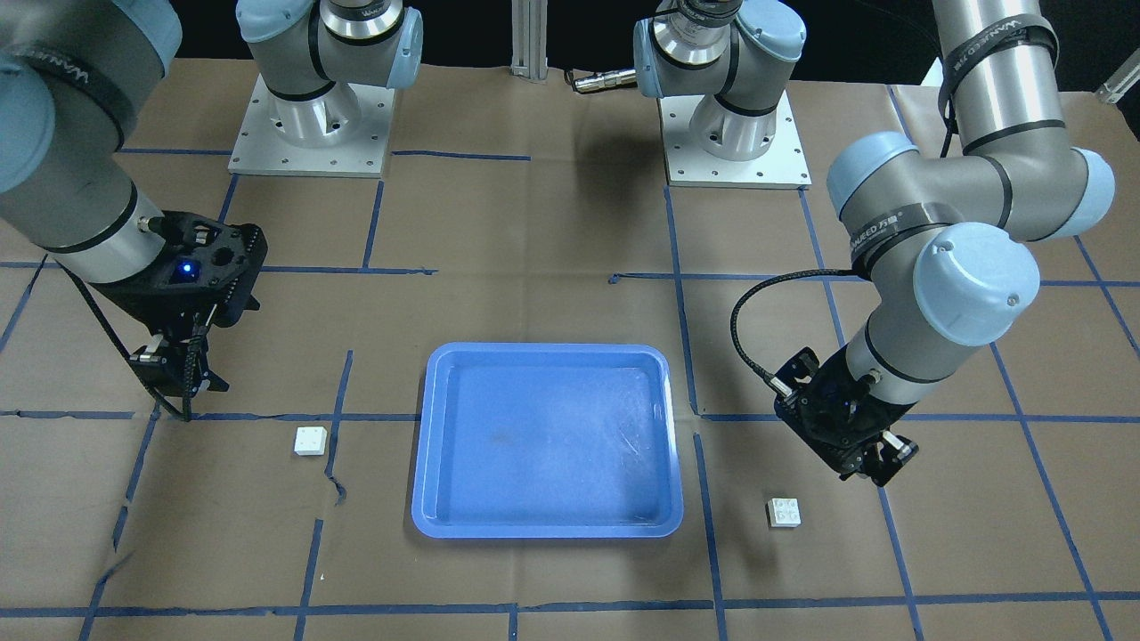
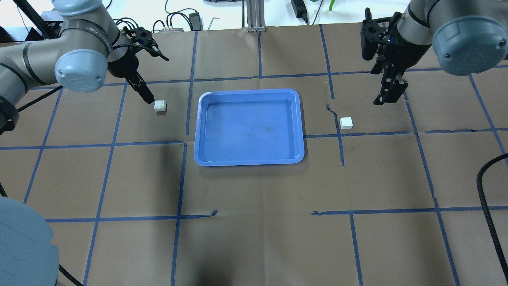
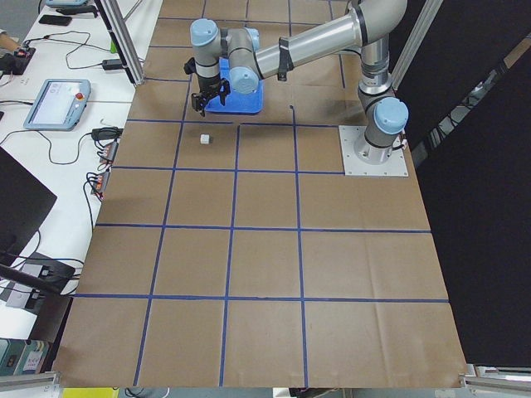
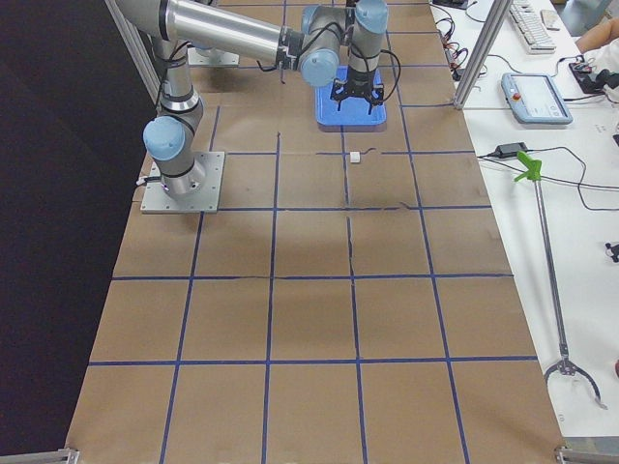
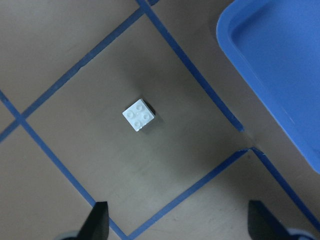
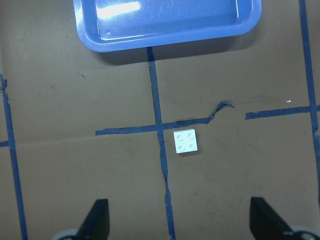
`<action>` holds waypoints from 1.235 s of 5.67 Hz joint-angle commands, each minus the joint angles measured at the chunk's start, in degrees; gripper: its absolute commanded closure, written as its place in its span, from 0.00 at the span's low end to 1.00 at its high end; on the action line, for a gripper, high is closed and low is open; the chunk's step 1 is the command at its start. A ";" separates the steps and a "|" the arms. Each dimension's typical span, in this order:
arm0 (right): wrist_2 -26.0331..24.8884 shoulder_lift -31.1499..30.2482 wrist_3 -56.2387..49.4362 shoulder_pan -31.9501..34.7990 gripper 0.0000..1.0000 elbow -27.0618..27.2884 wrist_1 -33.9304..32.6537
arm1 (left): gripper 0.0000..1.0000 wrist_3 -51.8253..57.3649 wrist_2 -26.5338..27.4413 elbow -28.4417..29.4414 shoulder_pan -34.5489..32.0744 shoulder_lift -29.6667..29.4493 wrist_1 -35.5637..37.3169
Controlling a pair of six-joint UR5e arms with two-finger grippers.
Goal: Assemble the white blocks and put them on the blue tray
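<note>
On the worktop [image 2: 254,238] the blue tray [image 2: 250,127] lies central. The left gripper [image 5: 180,222] and right gripper [image 6: 181,221] hang either side, jaws apart. One white block [image 2: 160,106] lies by the left, the other white block [image 2: 346,122] by the right, both off the tray

Spread with brown paper [image 2: 254,246], gridded in blue tape [image 2: 79,145], torn and curled at a few crossings. Backed by an aluminium post [image 2: 253,16] at the far edge. Kept on the white bench [image 4: 580,290] alongside: a teach pendant [image 4: 537,97], a green-handled grabber [image 4: 546,271], a keyboard [image 4: 530,21].
</note>
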 commanded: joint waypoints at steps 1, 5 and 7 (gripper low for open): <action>14.56 6.33 -11.71 -6.75 0.00 0.86 -1.97 | 0.06 18.88 -0.22 -0.04 0.02 -7.45 9.02; 29.07 14.35 -26.88 -11.63 0.00 12.35 -9.30 | 0.05 28.52 0.30 -0.31 0.19 -12.58 10.10; 28.46 16.38 -27.06 -11.89 0.00 13.34 -11.21 | 0.65 28.27 0.39 -0.31 0.20 -12.50 10.10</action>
